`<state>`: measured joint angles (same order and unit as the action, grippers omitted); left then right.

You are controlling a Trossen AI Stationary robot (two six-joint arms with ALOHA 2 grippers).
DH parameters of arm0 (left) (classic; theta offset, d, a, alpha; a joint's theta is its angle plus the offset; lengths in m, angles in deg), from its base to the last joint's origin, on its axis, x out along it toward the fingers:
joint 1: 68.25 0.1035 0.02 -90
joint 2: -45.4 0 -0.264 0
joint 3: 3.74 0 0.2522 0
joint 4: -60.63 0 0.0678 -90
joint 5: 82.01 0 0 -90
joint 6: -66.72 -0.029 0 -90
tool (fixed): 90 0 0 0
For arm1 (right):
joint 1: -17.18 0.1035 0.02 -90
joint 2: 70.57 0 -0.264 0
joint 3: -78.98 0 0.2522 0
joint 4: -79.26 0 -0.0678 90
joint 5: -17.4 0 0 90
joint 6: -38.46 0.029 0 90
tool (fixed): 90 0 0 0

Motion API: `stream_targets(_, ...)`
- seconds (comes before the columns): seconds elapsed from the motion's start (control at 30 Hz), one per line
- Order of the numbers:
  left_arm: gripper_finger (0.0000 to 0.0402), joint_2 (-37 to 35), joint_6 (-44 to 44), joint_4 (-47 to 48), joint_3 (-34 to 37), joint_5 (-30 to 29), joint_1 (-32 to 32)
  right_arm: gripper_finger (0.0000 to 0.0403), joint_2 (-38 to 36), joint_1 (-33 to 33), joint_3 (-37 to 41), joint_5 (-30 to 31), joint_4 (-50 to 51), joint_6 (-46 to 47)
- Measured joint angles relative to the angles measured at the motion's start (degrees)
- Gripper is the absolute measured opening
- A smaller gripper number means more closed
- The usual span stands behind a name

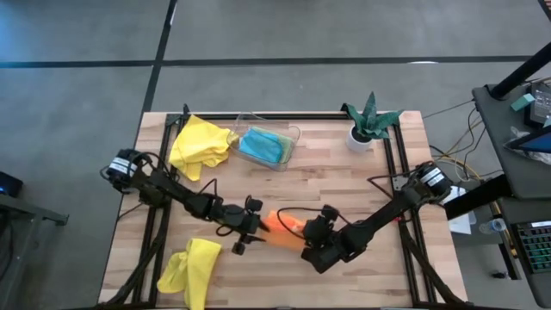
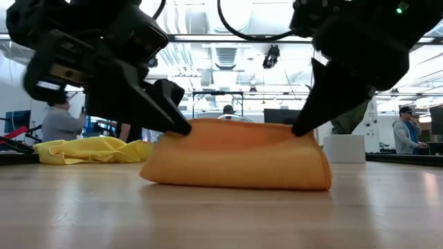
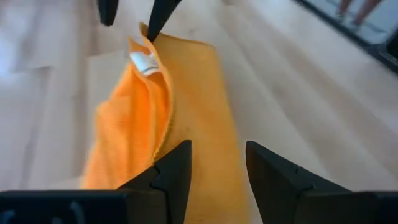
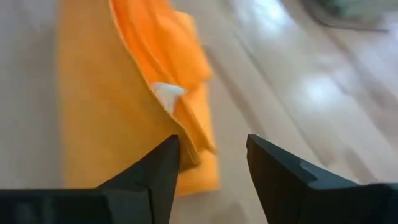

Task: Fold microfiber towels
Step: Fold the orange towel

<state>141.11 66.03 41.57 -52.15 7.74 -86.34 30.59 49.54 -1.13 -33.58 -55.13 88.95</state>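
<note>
An orange microfiber towel lies folded into a thick strip on the wooden table, with a white label at one end. My left gripper stands open over the strip's left end, slanting down. My right gripper stands open over the right end. In the low view one fingertip of the left gripper and one fingertip of the right sit at the towel's two upper corners. A yellow towel lies crumpled at the far left. Another yellow towel lies at the near left. A turquoise towel sits in a tray. My left gripper's fingertip stands at the towel's upper left corner, coming down at a slant from the table's left; I cannot tell whether it touches. My right gripper's fingertip stands at the upper right corner, slanting from the right; touch cannot be told either. The towel's upper edge stands raised off the table.
A clear plastic tray stands at the far middle. A small green plant in a white pot stands at the far right. Bare wood lies near and right of the orange towel. People show in the room beyond the table.
</note>
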Motion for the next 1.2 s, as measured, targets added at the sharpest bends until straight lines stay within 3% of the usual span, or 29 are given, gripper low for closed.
stream_targets(0.27,0.0136,-0.1,-0.1,-0.1,-0.6,-10.1,2.6,0.0180,-2.6,1.5,0.0,2.4,8.7,6.5)
stream_targets(0.57,0.0136,-0.2,-0.1,-3.9,-0.5,-13.6,3.5,0.0166,-5.4,6.3,0.0,7.0,10.7,9.3)
stream_targets(0.83,0.0136,-3.7,-1.5,-5.7,-2.2,-13.6,3.5,0.0142,-4.6,17.9,0.5,27.6,5.9,9.0)
stream_targets(1.2,0.0136,-6.6,-3.3,-4.1,-8.1,-5.7,3.8,0.0112,-4.3,22.4,0.5,27.9,2.9,11.9)
